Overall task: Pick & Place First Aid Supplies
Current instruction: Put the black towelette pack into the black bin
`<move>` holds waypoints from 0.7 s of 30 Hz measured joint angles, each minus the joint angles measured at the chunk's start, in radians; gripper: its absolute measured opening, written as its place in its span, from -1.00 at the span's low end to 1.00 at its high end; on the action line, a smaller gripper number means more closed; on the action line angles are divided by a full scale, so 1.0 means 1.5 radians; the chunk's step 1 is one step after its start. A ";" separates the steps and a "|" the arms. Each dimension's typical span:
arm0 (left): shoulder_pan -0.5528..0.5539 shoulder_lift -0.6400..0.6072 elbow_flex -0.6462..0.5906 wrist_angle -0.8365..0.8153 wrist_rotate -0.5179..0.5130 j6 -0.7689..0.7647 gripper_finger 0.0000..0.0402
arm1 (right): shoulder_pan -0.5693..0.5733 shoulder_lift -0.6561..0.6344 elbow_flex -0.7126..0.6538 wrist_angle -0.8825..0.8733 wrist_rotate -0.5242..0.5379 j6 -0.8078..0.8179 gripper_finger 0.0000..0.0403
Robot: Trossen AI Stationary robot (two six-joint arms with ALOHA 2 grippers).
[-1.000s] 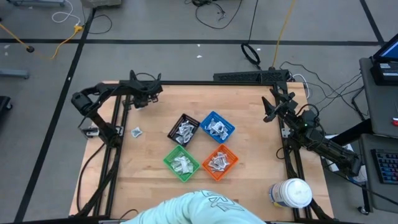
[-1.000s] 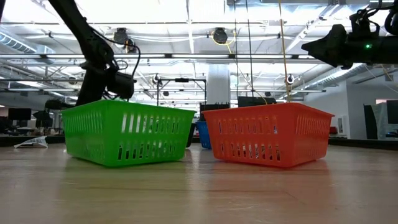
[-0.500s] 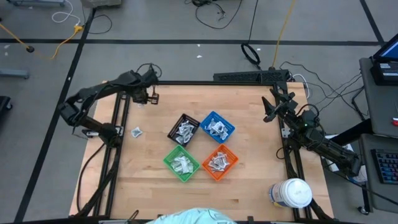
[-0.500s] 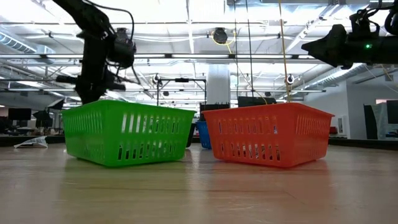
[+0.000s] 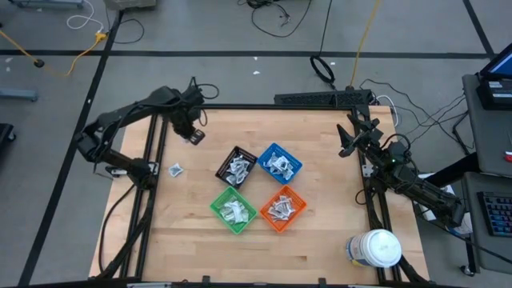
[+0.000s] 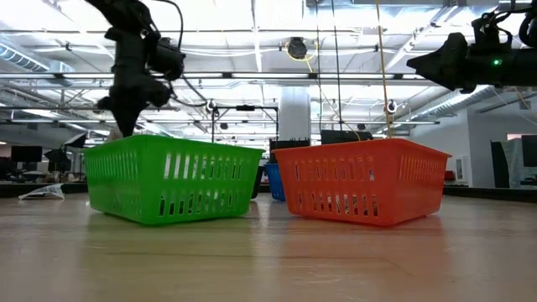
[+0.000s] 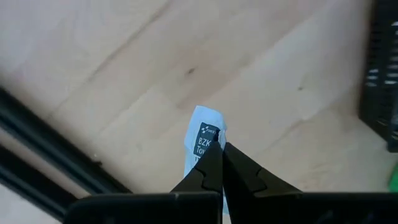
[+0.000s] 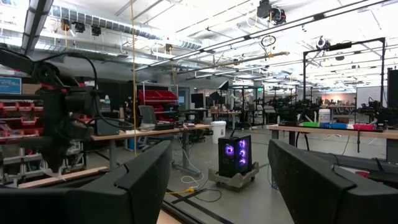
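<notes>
bins (image 5: pixel 258 187) beside packet-holding left pincer (image 5: pixel 194 136)

Your wooden tabletop (image 5: pixel 320 232) carries four small bins clustered at its middle: black bin (image 5: pixel 237 166), blue bin (image 5: pixel 279 163), green bin (image 5: pixel 233 210) and orange bin (image 5: pixel 282 208). One loose packet (image 5: pixel 175 169) lies near the left edge; a white jar (image 5: pixel 374 248) sits at the right front corner.

White packet (image 7: pixel 204 140), partial print "BZK", "To…" below, rest hidden
</notes>
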 joint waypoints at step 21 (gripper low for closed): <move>-0.249 0.228 0.307 -0.066 0.020 -0.004 -1.00 | 0.000 0.000 0.000 0.000 0.000 0.000 0.31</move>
